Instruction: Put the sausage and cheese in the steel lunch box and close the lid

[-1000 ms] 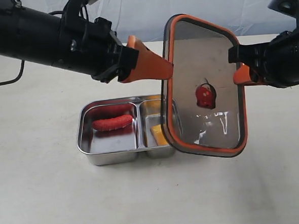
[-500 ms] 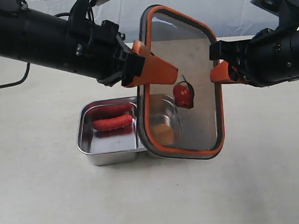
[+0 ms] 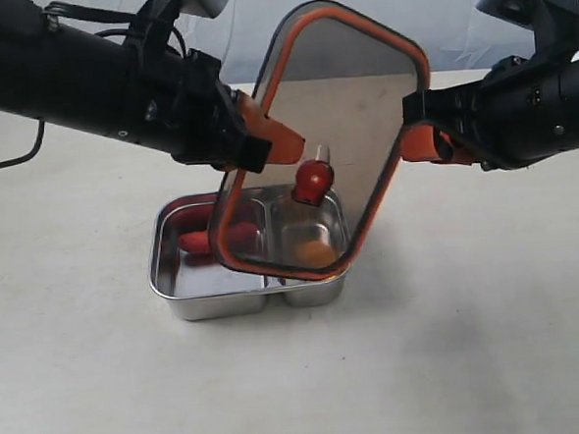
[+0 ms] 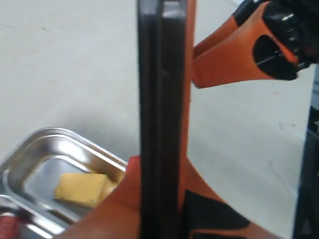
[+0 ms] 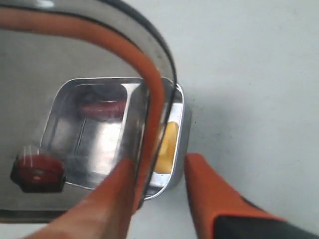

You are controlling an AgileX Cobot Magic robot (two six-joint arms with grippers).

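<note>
Two grippers flanked the lid [image 3: 347, 105], which hung tilted above the steel lunch box [image 3: 165, 274] with its upper end far and to the right and its lower corner down over the tray's middle. Whether that corner touched the steel could not be told. The left gripper [image 3: 283, 144] was on the lid's left edge; in the left wrist view its orange fingers [image 4: 112, 201] sat tight against both faces of the dark rim, clamped on it. The right gripper [image 3: 418, 142] was at the lid's right edge with its fingers apart. In the right wrist view one finger [image 5: 102, 206] lay against the lid by the orange seal, while the other [image 5: 209, 196] stood clear of it.

The small orange-red valve [image 3: 310, 181] showed at the lid's centre. The box rested on the pale table [image 3: 474, 343], open beneath the lid. The sausage [image 3: 195, 241] lay in the larger, left compartment, partly seen through the smoky lid. The cheese [image 4: 82, 188] lay in the smaller, right compartment.
</note>
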